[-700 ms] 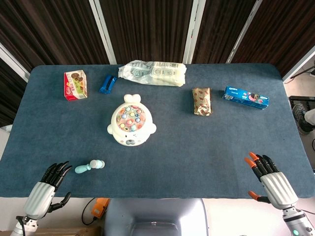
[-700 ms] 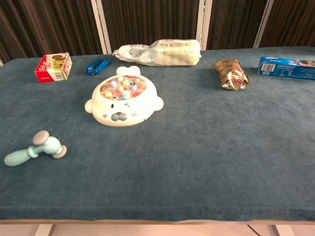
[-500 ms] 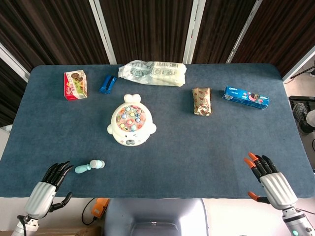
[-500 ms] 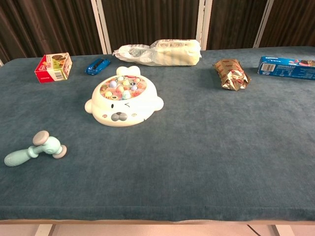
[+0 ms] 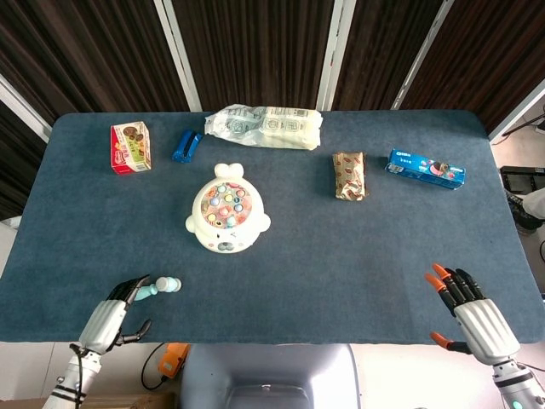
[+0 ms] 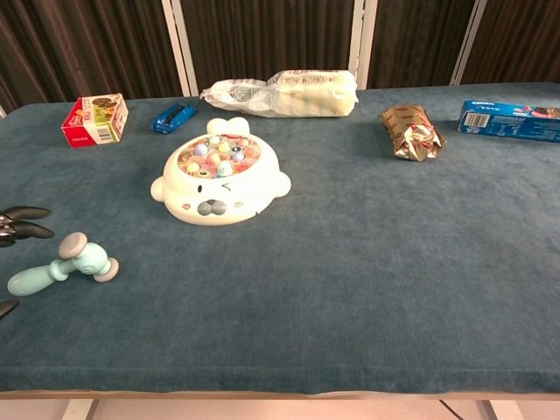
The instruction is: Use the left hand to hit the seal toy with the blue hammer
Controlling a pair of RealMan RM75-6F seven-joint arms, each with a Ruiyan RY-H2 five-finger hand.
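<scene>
Head view, left hand: the left hand point(image 5: 109, 317) is reaching in over the near-left edge of the counter point(image 5: 358, 256), further in than a moment ago, its fingers point(image 5: 134, 285) spread and holding nothing.
Head view, blue hammer: the blue hammer point(image 5: 158, 288) is lying flat where it was, its handle end just under those fingertips; contact is probably not made yet, though the overlap is making that hard to judge.
Head view, seal toy: the seal toy point(image 5: 227, 218) is sitting mid-counter, well beyond the hammer and untouched.
Head view, right hand: the right hand point(image 5: 475, 319) is idling at the near-right corner, fingers apart and empty.
Chest view, left hand: only dark fingertips of the left hand are poking in at the left edge, beside and above the hammer's handle.
Chest view, blue hammer: the hammer is resting on the cloth, head pointing toward the seal toy.
Meaning for the task: the approach is closing in; the grasp is not yet done, and lifting and striking are waiting on it.
</scene>
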